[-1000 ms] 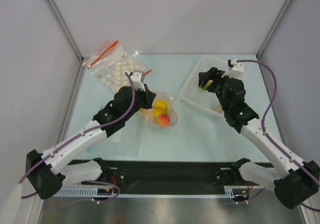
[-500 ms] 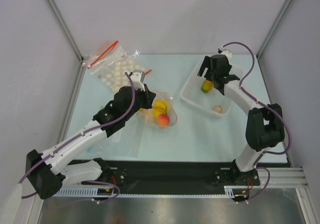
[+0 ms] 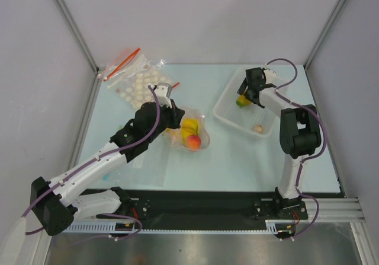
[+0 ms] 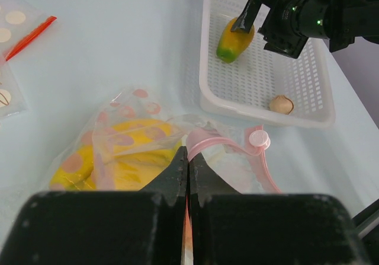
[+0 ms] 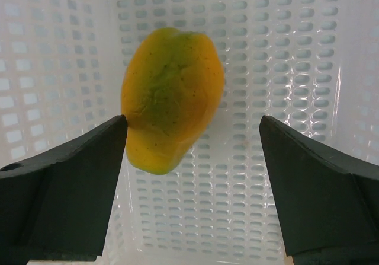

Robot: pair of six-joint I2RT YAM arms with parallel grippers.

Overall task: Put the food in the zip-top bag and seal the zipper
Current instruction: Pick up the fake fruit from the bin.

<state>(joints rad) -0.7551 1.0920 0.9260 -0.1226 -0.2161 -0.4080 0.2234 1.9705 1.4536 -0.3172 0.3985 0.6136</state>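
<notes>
The clear pink-dotted zip-top bag (image 3: 190,133) lies mid-table holding the yellow banana bunch (image 3: 189,125) and the orange-red peach (image 3: 193,142). My left gripper (image 3: 173,121) is shut on the bag's pink zipper strip (image 4: 208,141) at its mouth; the bananas (image 4: 127,158) show through the plastic. My right gripper (image 3: 247,94) is open over the white basket (image 3: 228,108), its fingers either side of the green-yellow mango (image 5: 170,99), the left finger (image 5: 89,176) close beside it. The beige piece (image 3: 257,128) lies in the basket too. The purple piece is out of view.
A clear bag of cream discs (image 3: 139,81) with red strips lies at the back left. The basket's walls (image 5: 59,69) close in around my right fingers. A flat clear sheet (image 3: 151,167) lies under the left arm. Enclosure walls stand on both sides.
My right arm has swung back and reached into the basket, its open gripper coming down around the mango. The left gripper has stayed shut on the bag's zipper.
</notes>
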